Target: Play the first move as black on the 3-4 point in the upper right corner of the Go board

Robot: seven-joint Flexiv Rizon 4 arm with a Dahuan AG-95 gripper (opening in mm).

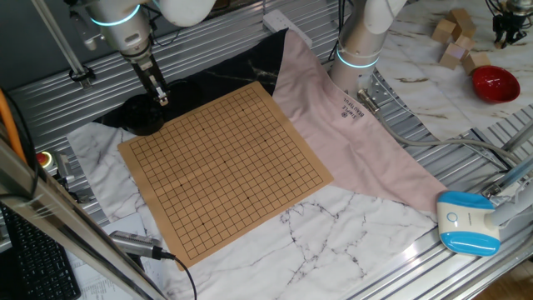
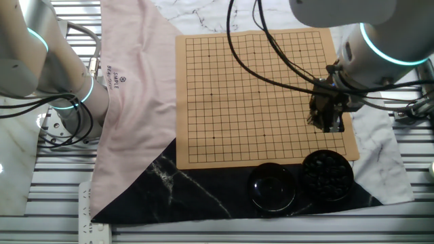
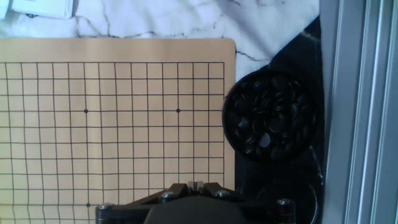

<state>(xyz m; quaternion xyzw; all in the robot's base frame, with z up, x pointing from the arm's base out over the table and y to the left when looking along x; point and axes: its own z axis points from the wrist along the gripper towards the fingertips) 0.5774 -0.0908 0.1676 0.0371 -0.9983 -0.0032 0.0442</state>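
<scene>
Jaws nearly closed, nothing visibly held, above the board (image 3: 112,124) edge, bowl of black stones (image 3: 272,116) just beside

Pink cloth (image 1: 350,133) lies beside marble-pattern sheet (image 1: 333,233) on bench. Red bowl (image 1: 495,82) and wooden blocks (image 1: 455,35) far behind. Blue-white device (image 1: 466,221) at bench edge.
</scene>
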